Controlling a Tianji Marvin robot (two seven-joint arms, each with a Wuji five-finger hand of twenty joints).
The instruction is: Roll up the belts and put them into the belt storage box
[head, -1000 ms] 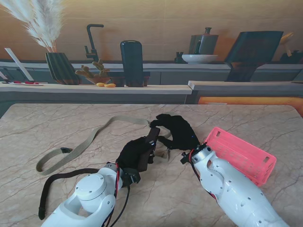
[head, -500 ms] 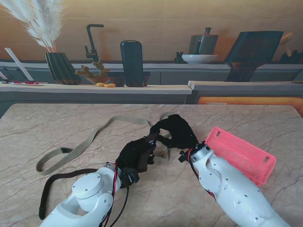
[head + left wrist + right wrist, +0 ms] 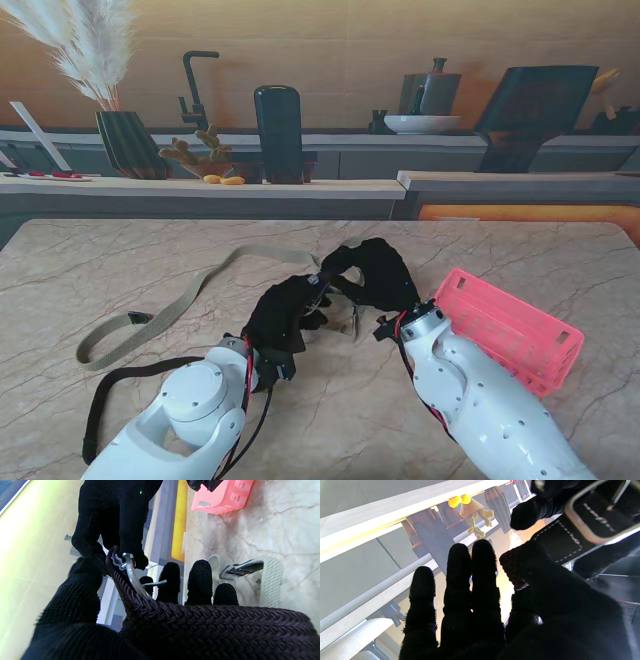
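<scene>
Black-gloved left hand (image 3: 283,312) and right hand (image 3: 372,272) both pinch the dark braided belt (image 3: 200,625) at its metal buckle (image 3: 130,572); slack could unravel before reaching the pink plastic storage box (image 3: 510,326) just right.

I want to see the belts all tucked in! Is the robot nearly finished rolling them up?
Not nearly. Nothing is in the pink box yet, as far as the stand view shows. Both hands, left hand and right hand, are holding the buckle end of the dark braided belt, with the rolling barely begun. The tan belt lies flat and unrolled on the table, so it is left too.
</scene>
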